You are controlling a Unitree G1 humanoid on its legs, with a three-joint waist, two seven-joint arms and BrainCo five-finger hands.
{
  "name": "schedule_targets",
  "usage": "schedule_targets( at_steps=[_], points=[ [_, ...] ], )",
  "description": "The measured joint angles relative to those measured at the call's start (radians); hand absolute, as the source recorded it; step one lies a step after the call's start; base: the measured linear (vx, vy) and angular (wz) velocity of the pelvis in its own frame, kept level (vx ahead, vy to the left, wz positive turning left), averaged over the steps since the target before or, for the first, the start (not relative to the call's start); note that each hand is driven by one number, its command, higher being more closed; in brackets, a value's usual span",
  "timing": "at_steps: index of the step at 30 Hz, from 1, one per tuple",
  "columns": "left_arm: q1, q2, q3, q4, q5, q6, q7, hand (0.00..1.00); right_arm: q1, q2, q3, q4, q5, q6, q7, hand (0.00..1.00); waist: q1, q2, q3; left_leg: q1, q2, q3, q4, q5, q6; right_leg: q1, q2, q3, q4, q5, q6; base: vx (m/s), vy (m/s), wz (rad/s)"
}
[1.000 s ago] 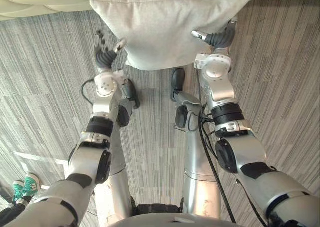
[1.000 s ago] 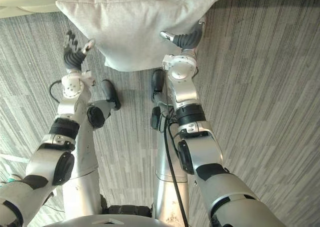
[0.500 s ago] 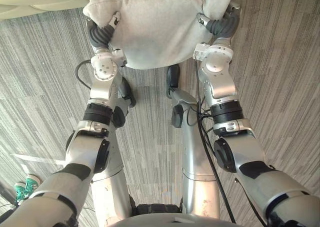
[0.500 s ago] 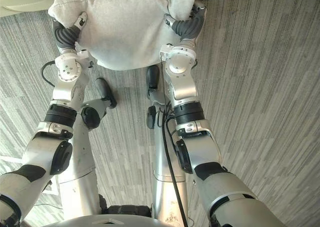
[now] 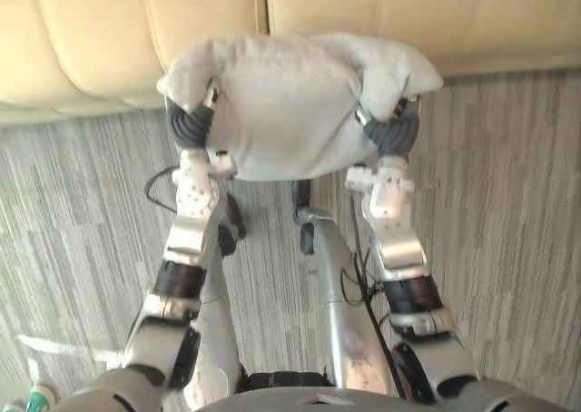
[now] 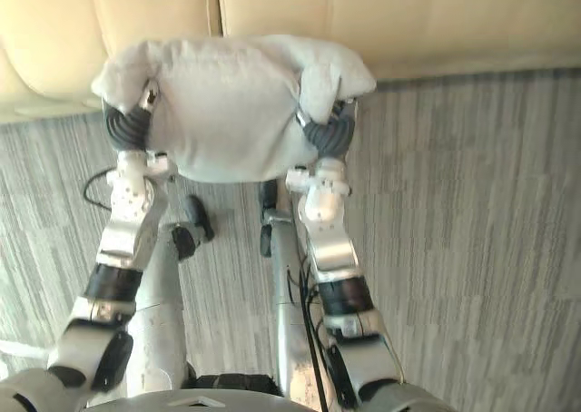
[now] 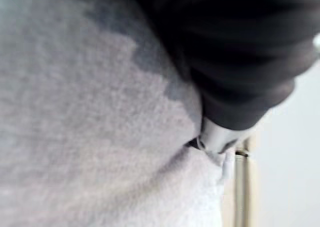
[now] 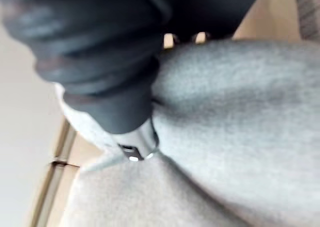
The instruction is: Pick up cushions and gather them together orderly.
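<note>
The left hand is clamped on the left edge of the cushion, its thumb laid over the front of the fabric while the fingers are hidden behind it. The right hand is clamped on the right edge in the same way, with a fold of fabric bunched above it. In the left wrist view a silver digit is seen dug into the cloth, and in the right wrist view another is pressed into a crease.

The cushion is held between both hands, clear of the floor, in the upper middle of the frame. It is pale grey, of a soft woven cloth, and squeezed inward, so that its upper corners bulge and its lower edge sags in a curve.

A cream sofa is seen across the top of the frame, just behind the cushion, with a seam between two of its sections above the cushion. Grey striped carpet is spread below and to both sides.
</note>
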Motion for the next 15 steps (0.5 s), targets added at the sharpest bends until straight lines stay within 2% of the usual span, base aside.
schedule_targets(
  at_steps=[4,5,9,15],
  points=[
    [0.127,0.015,-0.010,-0.069,-0.001,-0.014,-0.033,1.00,0.124,-0.004,0.022,-0.047,0.022,-0.014,0.065,1.00,0.009,0.005,-0.044,0.149,-0.002,0.027,-0.075,-0.008,-0.013,0.136,0.007,0.015,-0.067,-0.010,0.007,0.14,0.024,-0.10],
    [0.174,0.018,-0.019,-0.095,-0.001,-0.019,-0.051,1.00,0.173,-0.006,0.022,-0.064,0.033,-0.027,0.084,1.00,0.009,0.010,-0.080,0.187,-0.007,0.034,-0.105,-0.011,-0.018,0.170,0.007,0.016,-0.088,-0.020,0.002,0.20,0.046,-0.05],
    [0.245,0.030,-0.030,-0.112,-0.001,-0.033,-0.082,1.00,0.242,-0.006,0.019,-0.090,0.040,-0.041,0.114,1.00,0.001,0.011,-0.159,0.283,-0.027,0.042,-0.190,-0.002,-0.035,0.242,0.002,0.016,-0.124,-0.033,0.000,0.16,0.006,0.02],
    [0.277,0.009,-0.049,-0.058,-0.017,-0.036,-0.105,1.00,0.254,-0.005,-0.007,-0.086,0.040,-0.041,0.118,1.00,-0.004,0.023,-0.193,0.382,-0.037,0.021,-0.262,0.029,-0.043,0.350,0.005,-0.008,-0.180,-0.035,-0.004,0.19,-0.025,0.05]
  ],
)
